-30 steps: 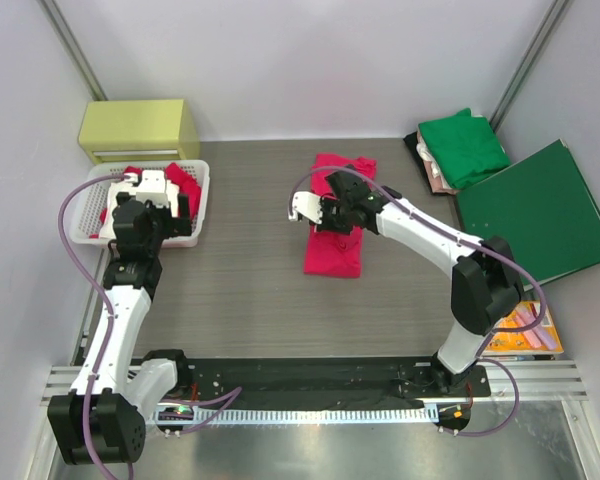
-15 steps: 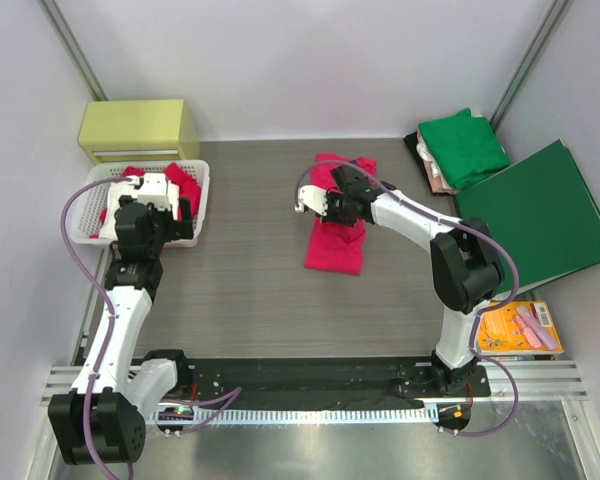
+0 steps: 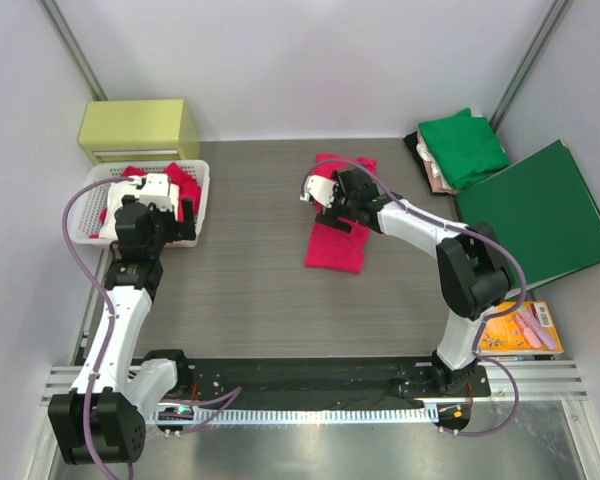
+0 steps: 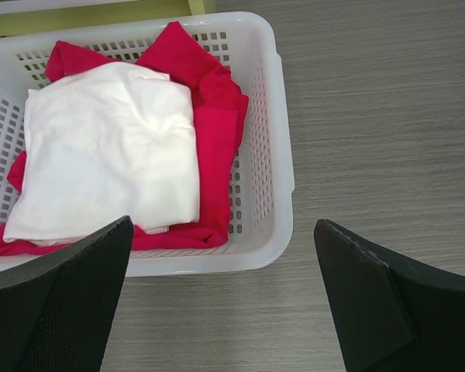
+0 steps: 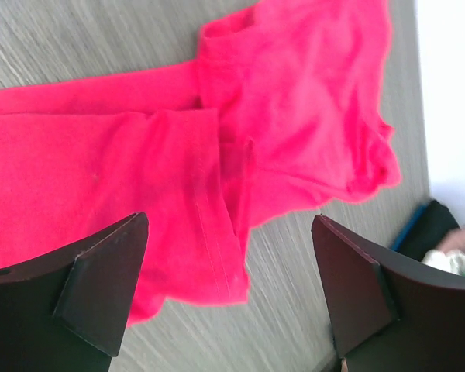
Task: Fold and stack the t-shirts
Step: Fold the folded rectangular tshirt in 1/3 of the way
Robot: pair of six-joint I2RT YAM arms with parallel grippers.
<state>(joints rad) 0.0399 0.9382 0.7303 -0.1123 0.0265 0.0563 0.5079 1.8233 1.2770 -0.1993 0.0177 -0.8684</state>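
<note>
The right claw [image 3: 332,208] [image 5: 231,221] hangs with its fingers spread wide and nothing between them. It sits just above the pinkish-red t-shirt [image 3: 335,245] [image 5: 101,155], which lies flat on the table [image 3: 240,270] near the middle. The shirt is a narrow strip. Its long axis runs away from the arm bases, and its far end is rumpled and not squared up. The claw is over the far half, so most of the cloth lies on its near side.

The right arm is clearly the nearer one. The likely next move is a grasp at one end to fold the strip along that axis.

The green t-shirt [image 3: 465,145] sits on a beige-pink t-shirt [image 3: 435,178] at the far right, beside the dark-green folder [image 3: 535,210].

The left claw [image 3: 180,205] [image 4: 223,225], equally spread and empty, hovers over the white basket [image 3: 195,228] [image 4: 283,170]. The basket holds a folded white cloth [image 4: 108,147] on a red cloth [image 4: 217,132].
</note>
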